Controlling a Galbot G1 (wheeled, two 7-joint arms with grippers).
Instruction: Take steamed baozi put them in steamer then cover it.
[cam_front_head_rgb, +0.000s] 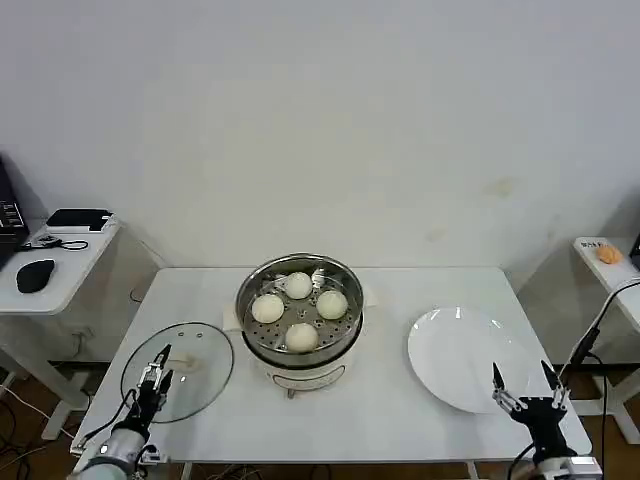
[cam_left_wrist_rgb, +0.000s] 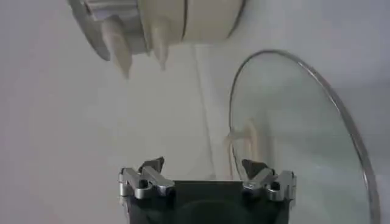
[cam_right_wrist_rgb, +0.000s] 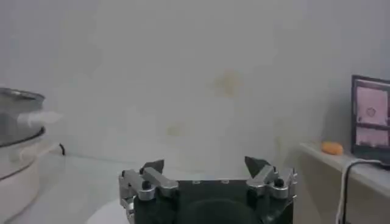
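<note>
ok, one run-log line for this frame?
four cream-white baozi in steel steamer | round glass lid on table, off | left gripper open over lid | right gripper open by white plate

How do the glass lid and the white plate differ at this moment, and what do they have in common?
The glass lid is see-through with a metal rim and a handle; the white plate is opaque, plain and bare. The lid lies to the robot's left of the steamer, under the open left gripper; the plate lies to its right, beside the open right gripper. Both are round, flat on the table and ungrasped.
</note>
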